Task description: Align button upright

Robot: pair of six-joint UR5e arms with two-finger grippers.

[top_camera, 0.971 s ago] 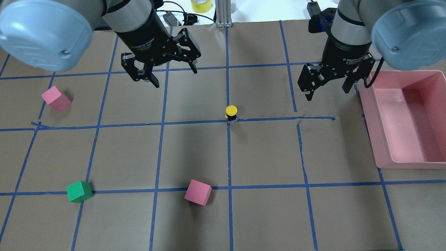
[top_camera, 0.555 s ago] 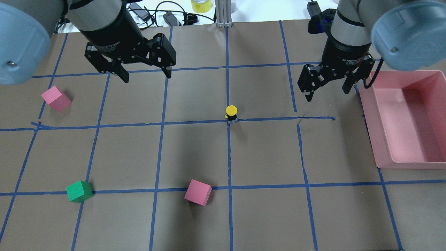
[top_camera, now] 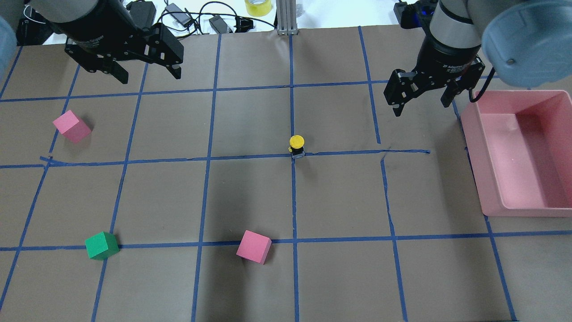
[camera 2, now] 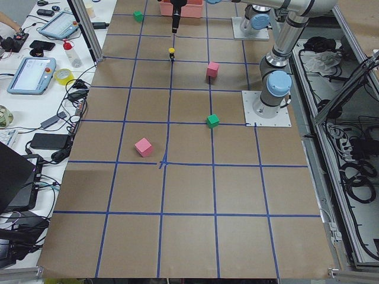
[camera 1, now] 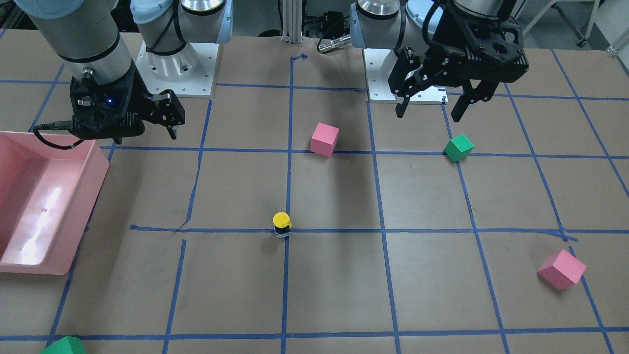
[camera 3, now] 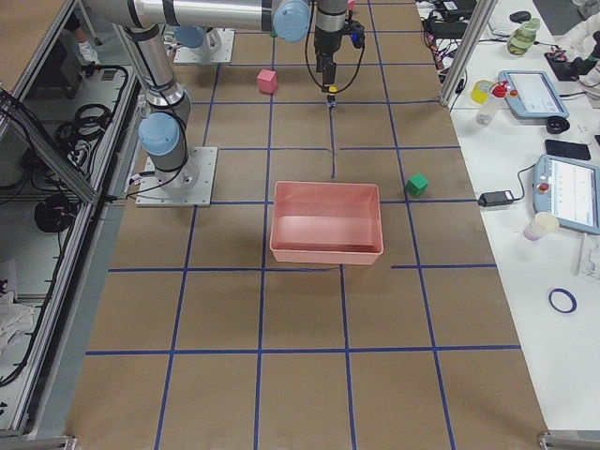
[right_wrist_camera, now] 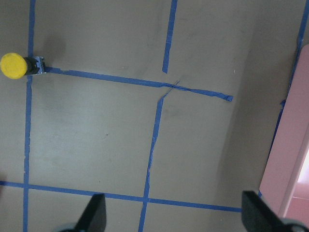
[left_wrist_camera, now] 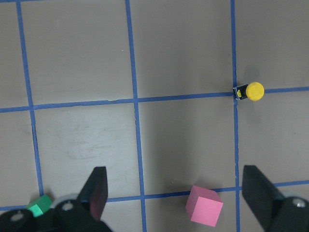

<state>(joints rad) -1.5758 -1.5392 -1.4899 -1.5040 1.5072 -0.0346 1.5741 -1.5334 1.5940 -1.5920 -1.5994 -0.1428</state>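
The button [top_camera: 296,146] stands upright on the tape crossing at mid-table, yellow cap on top, black collar and metal base below. It also shows in the front view [camera 1: 281,224], the left wrist view [left_wrist_camera: 251,91] and the right wrist view [right_wrist_camera: 17,66]. My left gripper [top_camera: 149,76] is open and empty, high over the far left of the table, well away from the button. My right gripper [top_camera: 421,107] is open and empty, to the far right of the button, next to the pink bin. Nothing touches the button.
A pink bin [top_camera: 491,179] sits at the right edge. One pink cube [top_camera: 71,126] lies at the left, another [top_camera: 254,247] lies near the front centre. A green cube [top_camera: 102,245] lies front left. Cables and a tape roll lie beyond the far edge.
My left gripper has moved left and back, away from the table's centre. My right gripper has shifted slightly back. The button has not moved.
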